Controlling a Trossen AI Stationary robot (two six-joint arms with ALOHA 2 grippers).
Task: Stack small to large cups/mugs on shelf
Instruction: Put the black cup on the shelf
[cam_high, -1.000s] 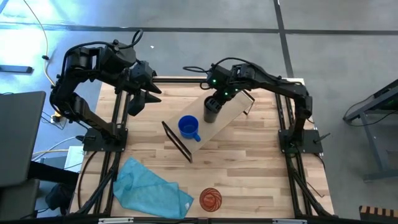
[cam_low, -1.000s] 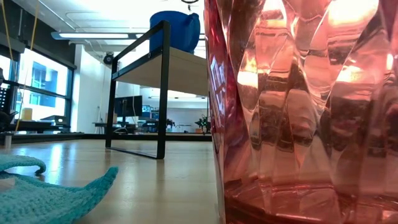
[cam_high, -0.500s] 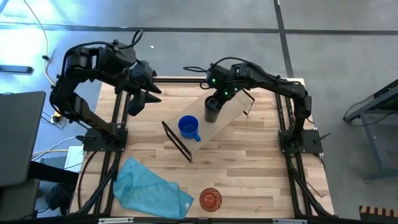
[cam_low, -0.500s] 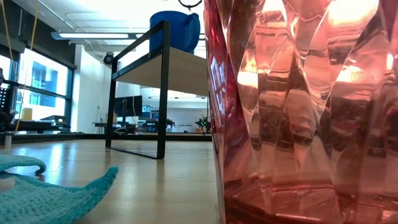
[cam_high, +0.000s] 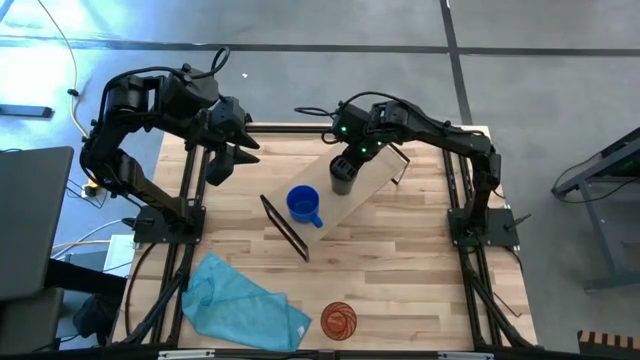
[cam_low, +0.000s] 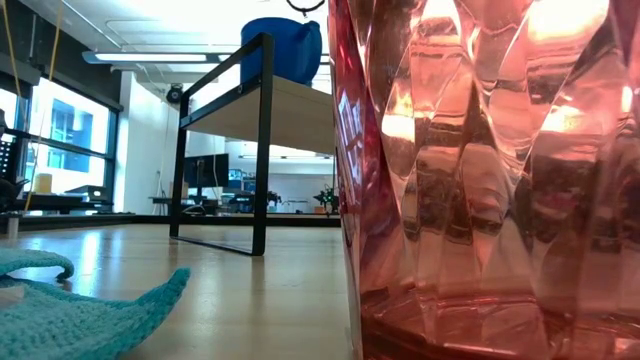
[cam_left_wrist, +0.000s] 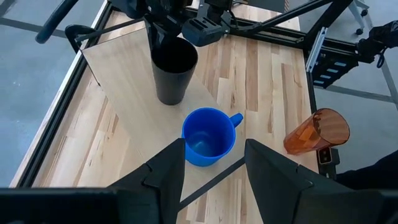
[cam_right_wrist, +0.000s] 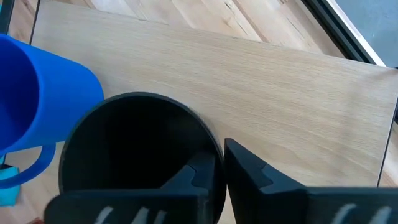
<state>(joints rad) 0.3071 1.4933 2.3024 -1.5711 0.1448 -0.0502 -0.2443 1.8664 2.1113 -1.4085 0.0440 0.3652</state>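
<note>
The black cup (cam_high: 341, 180) stands on the light-wood shelf (cam_high: 375, 180), near its middle. Beside it, toward the shelf's near-left end, the blue mug (cam_high: 304, 205) sits on its base with the handle facing the near edge. The orange ribbed tumbler (cam_high: 338, 320) stands on the tabletop by the near edge and fills the right half of the low view (cam_low: 480, 180). My right gripper (cam_high: 347, 160) is over the black cup, shut on it. My left gripper (cam_high: 222, 160) hangs open at the far-left side, looking at the shelf (cam_left_wrist: 124, 68). My right gripper (cam_right_wrist: 217, 165) holds the black cup by its rim (cam_right_wrist: 208, 134), on the side away from the blue mug (cam_right_wrist: 43, 99). One finger (cam_right_wrist: 193, 177) is inside the cup and one (cam_right_wrist: 249, 171) outside, coming from above. The cup stands upright with its base (cam_left_wrist: 169, 99) on the shelf.
A teal cloth (cam_high: 245, 300) lies crumpled at the near-left corner of the slatted tabletop (cam_high: 400, 280). The shelf's black end frames (cam_high: 285, 228) stand at both ends. Bare board remains on the shelf's far-right half (cam_right_wrist: 280, 81).
</note>
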